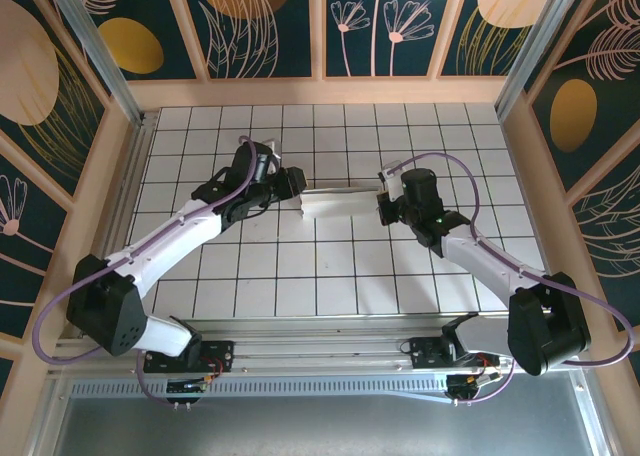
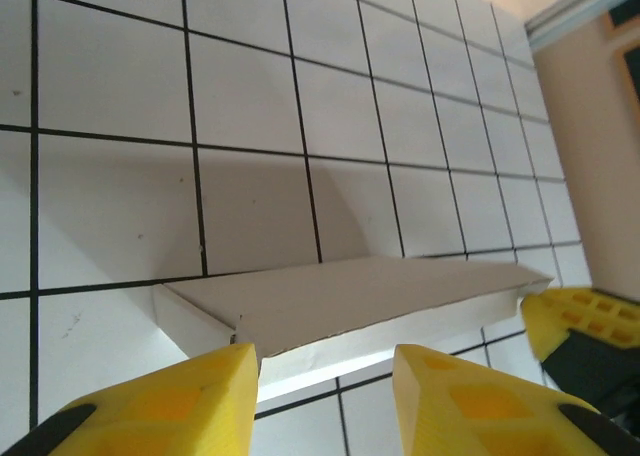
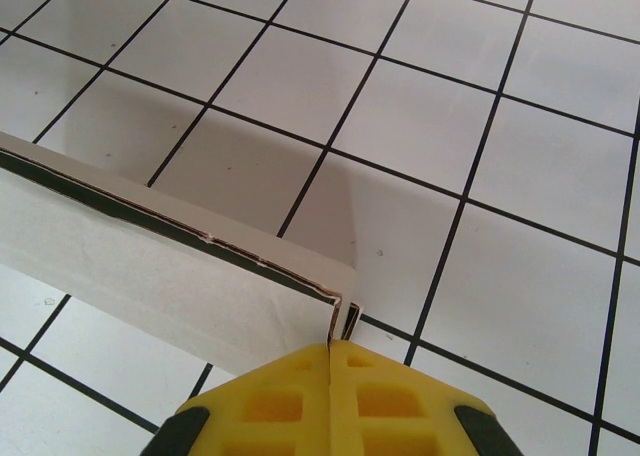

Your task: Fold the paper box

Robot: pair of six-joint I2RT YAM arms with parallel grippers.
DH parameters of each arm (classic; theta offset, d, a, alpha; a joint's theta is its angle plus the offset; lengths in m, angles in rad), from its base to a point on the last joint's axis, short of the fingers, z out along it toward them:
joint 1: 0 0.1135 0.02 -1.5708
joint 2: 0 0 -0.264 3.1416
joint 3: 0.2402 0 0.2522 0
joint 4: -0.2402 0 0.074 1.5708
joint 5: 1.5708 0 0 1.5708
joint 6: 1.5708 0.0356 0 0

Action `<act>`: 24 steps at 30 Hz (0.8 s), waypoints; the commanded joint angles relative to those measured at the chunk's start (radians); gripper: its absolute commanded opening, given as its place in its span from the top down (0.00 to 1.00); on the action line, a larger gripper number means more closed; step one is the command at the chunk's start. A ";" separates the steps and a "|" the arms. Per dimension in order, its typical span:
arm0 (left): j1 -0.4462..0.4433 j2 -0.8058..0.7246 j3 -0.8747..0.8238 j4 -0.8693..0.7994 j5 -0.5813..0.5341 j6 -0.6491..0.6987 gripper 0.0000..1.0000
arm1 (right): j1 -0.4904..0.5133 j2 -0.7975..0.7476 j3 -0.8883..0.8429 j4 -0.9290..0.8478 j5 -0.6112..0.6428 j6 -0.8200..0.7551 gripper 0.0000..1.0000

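White cardboard forms the paper box [image 1: 338, 204], a long, shallow folded piece lying crosswise near the middle of the desk [image 1: 290, 276]. It sits between the two arms, with one long wall raised.

At its right end we see the right claw [image 3: 331, 348]. Its yellow tips are pressed fully together and pinch the thin corner edge of the cardboard where it runs down into the seam between them. The dark cut edge of the box leads away from that corner, up and to the left in the right wrist view.

At the box's other end we see the left claw [image 2: 325, 386] partly spread, with a clear gap between its two fingers [image 2: 200, 401]. The long near wall of the box runs across that gap, just beyond the tips. We cannot tell whether either finger touches the cardboard, and nothing is clamped between them. In the left wrist view, the other arm's yellow tip shows at the far end of the box.

Around this, the desk is white tiles with black grid lines, ringed by a pale wooden rim and dark panels [image 1: 260, 26] painted with leaves and flowers.
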 commanded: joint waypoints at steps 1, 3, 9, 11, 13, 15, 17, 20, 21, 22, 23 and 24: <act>-0.002 0.000 0.021 -0.063 -0.092 -0.196 0.59 | 0.014 0.015 0.000 -0.006 -0.010 -0.015 1.00; -0.002 0.005 0.021 -0.085 -0.099 -0.262 0.60 | 0.014 0.015 -0.002 -0.005 -0.010 -0.015 1.00; -0.002 0.012 -0.059 0.087 0.020 -0.387 0.58 | 0.018 0.016 -0.002 -0.004 -0.007 -0.013 1.00; -0.002 0.022 -0.071 0.110 0.035 -0.413 0.57 | 0.017 0.016 -0.003 -0.004 -0.006 -0.013 1.00; -0.002 0.036 -0.068 0.077 0.010 -0.430 0.57 | 0.018 0.016 -0.004 -0.004 -0.006 -0.013 1.00; -0.002 0.043 -0.069 0.047 -0.010 -0.441 0.57 | 0.019 0.016 -0.002 -0.005 -0.005 -0.015 1.00; -0.002 0.044 -0.083 0.061 -0.009 -0.445 0.56 | 0.019 0.016 -0.002 -0.006 -0.002 -0.016 1.00; -0.002 0.052 -0.092 0.064 0.014 -0.460 0.56 | 0.018 0.018 -0.002 -0.005 -0.004 -0.016 1.00; -0.002 0.054 -0.093 0.061 0.015 -0.464 0.57 | 0.019 0.019 -0.001 -0.005 -0.003 -0.016 1.00; -0.001 0.055 -0.095 0.057 0.019 -0.466 0.57 | 0.019 0.021 0.000 -0.004 -0.003 -0.016 1.00; -0.002 0.057 -0.098 0.048 0.017 -0.473 0.57 | 0.019 0.021 0.000 -0.004 -0.003 -0.016 1.00; -0.002 0.057 -0.101 0.047 0.017 -0.476 0.57 | 0.018 0.021 0.001 -0.004 -0.003 -0.016 1.00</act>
